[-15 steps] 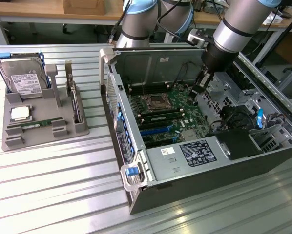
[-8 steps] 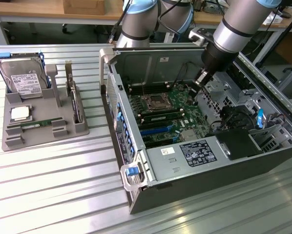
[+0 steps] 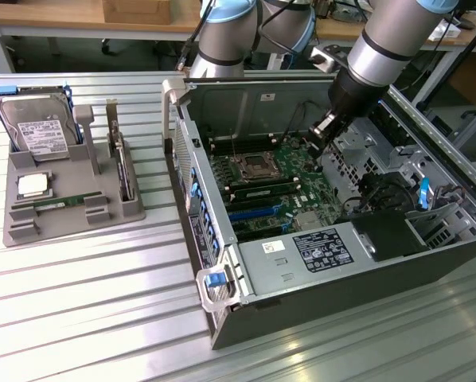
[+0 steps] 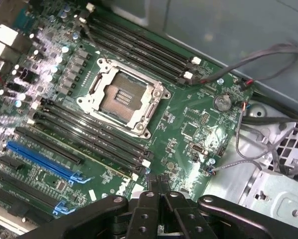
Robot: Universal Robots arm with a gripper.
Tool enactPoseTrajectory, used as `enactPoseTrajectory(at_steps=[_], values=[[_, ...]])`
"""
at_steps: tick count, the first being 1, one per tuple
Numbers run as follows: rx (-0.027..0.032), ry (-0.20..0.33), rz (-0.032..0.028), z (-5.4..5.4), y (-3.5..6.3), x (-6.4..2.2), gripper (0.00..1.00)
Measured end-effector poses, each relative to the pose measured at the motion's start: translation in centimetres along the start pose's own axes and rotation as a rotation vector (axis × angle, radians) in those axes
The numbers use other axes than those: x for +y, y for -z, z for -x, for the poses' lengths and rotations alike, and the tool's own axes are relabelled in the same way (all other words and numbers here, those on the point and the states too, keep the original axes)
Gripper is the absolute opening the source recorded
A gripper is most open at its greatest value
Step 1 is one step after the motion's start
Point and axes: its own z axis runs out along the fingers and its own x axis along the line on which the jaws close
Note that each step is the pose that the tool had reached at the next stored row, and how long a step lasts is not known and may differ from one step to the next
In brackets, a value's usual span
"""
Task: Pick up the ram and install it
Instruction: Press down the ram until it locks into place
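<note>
A metal slatted table (image 3: pixel 87 302) holds an open computer case (image 3: pixel 333 263) lying on its side, with a gray tray (image 3: pixel 71 199) at about 9 o'clock from it, well apart. A robot arm (image 3: pixel 389 48) reaches down from 1 o'clock into the case, and its gripper (image 3: pixel 321 131) hovers over the green motherboard (image 3: pixel 286 187). In the wrist view the gripper (image 4: pixel 156 181) has its 2 black fingers (image 4: pixel 150 180) pressed together, fully closed, with nothing between them; they hang above the board near the empty CPU socket (image 4: pixel 121 97). Long black memory slots (image 4: pixel 89 144) run on both sides of that socket, and a blue slot lies beyond them. A round coin battery (image 4: pixel 222 102) sits on the board near loose wires (image 4: pixel 258 57). The ram (image 3: pixel 59 203), a thin green stick, lies flat in a groove in the tray, at about 9 o'clock from the gripper and far from it. Just beside it, toward 11 o'clock, sits a square silver CPU (image 3: pixel 33 185). A hard drive (image 3: pixel 40 127) with a white label stands tilted in the tray's back section at 12 o'clock from the CPU. A blue latch (image 3: pixel 215 278) marks the case's near corner, beside a silver power supply (image 3: pixel 310 251).
</note>
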Motion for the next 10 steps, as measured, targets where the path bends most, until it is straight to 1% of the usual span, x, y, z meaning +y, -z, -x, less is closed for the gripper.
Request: enactPoseTrajectory(at_steps=[4,5,7,8,10], values=[[-0.0054,-0.057,-0.0003,0.00,-0.01,0.00,0.11],[-0.0079,-0.083,-0.0004,0.00,-0.01,0.00,0.11],[-0.0102,-0.108,-0.0007,0.00,-0.01,0.00,0.11],[-0.0119,-0.127,-0.0009,0.00,-0.01,0.00,0.11],[-0.0173,-0.184,-0.0013,0.00,-0.01,0.00,0.11]])
